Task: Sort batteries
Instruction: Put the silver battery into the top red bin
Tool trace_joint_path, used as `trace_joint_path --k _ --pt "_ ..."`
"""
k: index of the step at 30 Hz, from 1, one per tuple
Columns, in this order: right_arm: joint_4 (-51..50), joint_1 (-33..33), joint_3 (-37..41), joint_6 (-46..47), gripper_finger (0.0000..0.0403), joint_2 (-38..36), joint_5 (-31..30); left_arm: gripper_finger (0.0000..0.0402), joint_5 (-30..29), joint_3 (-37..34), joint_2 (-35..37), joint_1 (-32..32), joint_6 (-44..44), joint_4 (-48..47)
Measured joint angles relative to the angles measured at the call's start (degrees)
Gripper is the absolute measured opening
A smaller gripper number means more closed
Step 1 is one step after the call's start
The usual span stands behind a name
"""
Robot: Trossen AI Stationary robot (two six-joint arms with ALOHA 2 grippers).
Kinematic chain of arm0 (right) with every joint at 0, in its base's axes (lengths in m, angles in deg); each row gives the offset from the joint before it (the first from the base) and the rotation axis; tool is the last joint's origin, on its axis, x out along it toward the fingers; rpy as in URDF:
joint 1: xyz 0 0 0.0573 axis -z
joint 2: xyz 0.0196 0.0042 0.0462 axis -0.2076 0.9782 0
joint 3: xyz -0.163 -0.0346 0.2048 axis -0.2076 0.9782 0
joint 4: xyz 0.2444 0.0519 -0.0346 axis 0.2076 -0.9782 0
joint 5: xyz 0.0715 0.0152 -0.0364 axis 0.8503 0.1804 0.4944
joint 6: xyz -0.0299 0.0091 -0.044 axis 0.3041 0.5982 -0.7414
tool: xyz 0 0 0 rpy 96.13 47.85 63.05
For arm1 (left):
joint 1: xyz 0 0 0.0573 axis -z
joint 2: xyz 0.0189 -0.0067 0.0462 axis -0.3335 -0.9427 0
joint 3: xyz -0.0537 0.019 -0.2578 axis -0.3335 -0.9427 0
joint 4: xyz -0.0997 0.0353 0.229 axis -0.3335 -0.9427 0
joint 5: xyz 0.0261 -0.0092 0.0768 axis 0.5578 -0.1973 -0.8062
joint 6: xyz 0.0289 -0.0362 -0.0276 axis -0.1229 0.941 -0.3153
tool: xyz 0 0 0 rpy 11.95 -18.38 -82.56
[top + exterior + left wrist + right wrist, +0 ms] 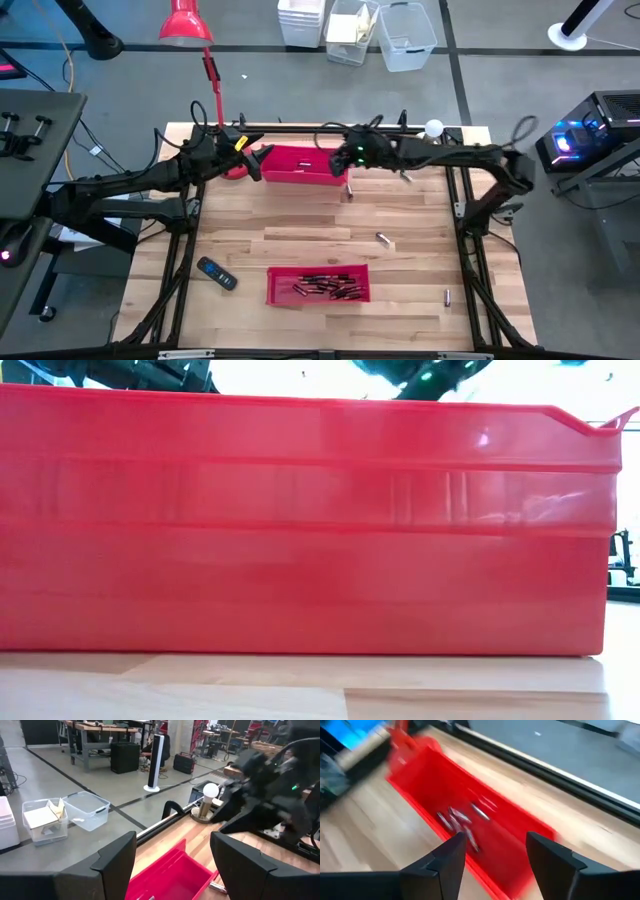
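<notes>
Two red trays stand on the wooden table. The far tray (pixel 300 166) holds several silvery batteries (pixel 461 820). The near tray (pixel 318 284) holds several dark batteries (pixel 330 289) and fills the low view (pixel 300 520). Loose batteries lie on the wood: one by the far tray (pixel 349 190), one mid-table (pixel 383 238), one near the right edge (pixel 447 296). My left gripper (pixel 252 160) hovers open over the far tray's left end (pixel 170 879). My right gripper (pixel 346 160) is open above that tray's right part (pixel 495 852).
A black handset with blue marks (pixel 216 273) lies near the table's left near corner. A red lamp (pixel 186 24) stands on a red pole (pixel 215 85) at the far left edge, and a white bulb (pixel 433 128) sits at the far right. Bare wood lies between the trays.
</notes>
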Motion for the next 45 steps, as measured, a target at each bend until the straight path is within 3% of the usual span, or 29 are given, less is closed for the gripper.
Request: trace_joint_path --k 6,10,13,21,29,32,34,38,45 --pt "-4.62 -4.81 12.82 8.28 0.0204 -9.35 -3.92 0.0247 0.0 -0.02 0.0 0.0 -0.07 -1.63" --pt "6.48 -10.73 25.38 21.33 0.0204 -10.69 -4.77 0.0248 -0.06 -0.02 0.0 0.0 -0.21 -2.19" --pt "13.96 -13.53 29.92 28.97 0.0204 -7.45 -5.76 0.0248 -0.13 -0.02 0.01 0.0 -0.5 -2.17" --pt "13.32 -11.77 22.02 27.79 0.0193 6.69 -8.5 0.0248 -0.15 -0.02 0.0 0.0 -2.08 -2.2" --pt "2.81 -10.7 12.03 26.43 0.0188 17.13 -10.85 0.0248 -0.07 -0.02 0.02 0.0 -0.76 -2.3" --pt "2.27 -10.72 11.19 24.07 0.0181 18.14 -10.83 0.0248 -0.04 -0.02 0.0 0.0 0.0 -2.31" --pt "1.6 -10.8 11.21 24.08 0.0155 18.19 -10.87 0.0248 -0.03 -0.02 0.0 0.0 0.02 -2.32" --pt "-2.71 -12.18 11.19 23.82 0.0043 17.29 -11.25 0.0248 0.0 -0.02 0.0 0.0 0.02 -2.32" --pt "-19.72 -19.44 11.67 24.23 0.0035 11.1 -8.71 0.0248 0.02 -0.02 0.0 -0.01 -0.42 -2.41"
